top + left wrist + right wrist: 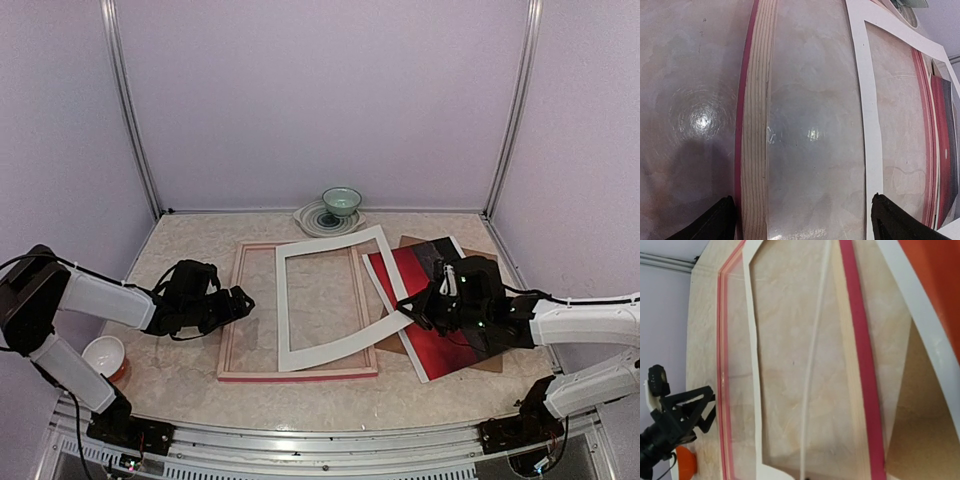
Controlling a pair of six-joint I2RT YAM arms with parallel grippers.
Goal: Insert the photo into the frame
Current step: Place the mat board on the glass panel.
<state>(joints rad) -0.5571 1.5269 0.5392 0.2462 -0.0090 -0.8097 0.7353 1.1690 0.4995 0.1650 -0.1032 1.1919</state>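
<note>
The left hand (243, 300) hovers low over the worktop (180, 370) with its fingers (715, 225) spread wide apart and nothing between them. The frame (300, 373) lies flat directly under and ahead of it, pale wood side up; its near long rail runs just inside one fingertip. A white mat (284, 310) lies askew across the frame, from beyond the left hand over to the right hand (418, 308). The right hand sits at the mat's corner, over the photo's (412, 268) edge. Its fingers are closed (its wrist view does not show them clearly). The photo lies beneath and behind the right hand, outside the frame, resting on a brown backing board (490, 364).
</note>
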